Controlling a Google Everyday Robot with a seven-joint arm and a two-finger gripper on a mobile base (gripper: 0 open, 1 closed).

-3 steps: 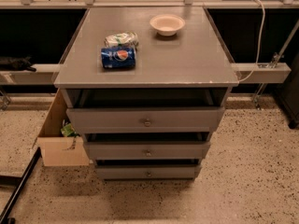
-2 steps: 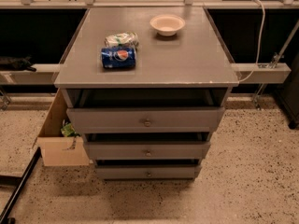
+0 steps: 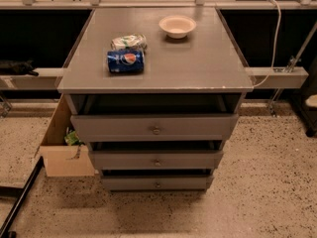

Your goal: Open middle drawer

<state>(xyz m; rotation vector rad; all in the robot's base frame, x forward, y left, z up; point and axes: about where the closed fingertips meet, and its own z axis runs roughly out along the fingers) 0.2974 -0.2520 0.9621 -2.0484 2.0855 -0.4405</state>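
Note:
The middle drawer is the second of three grey fronts on the cabinet, with a small round metal knob at its centre. Its front stands a little forward, with a dark gap above it. The taller top drawer juts out further above it, and the short bottom drawer sits below. My gripper just shows at the right edge of this camera view.
On the cabinet top lie a blue Pepsi can, a crumpled packet and a white bowl. An open cardboard box stands at the cabinet's left. A black bar slants across the speckled floor at lower left.

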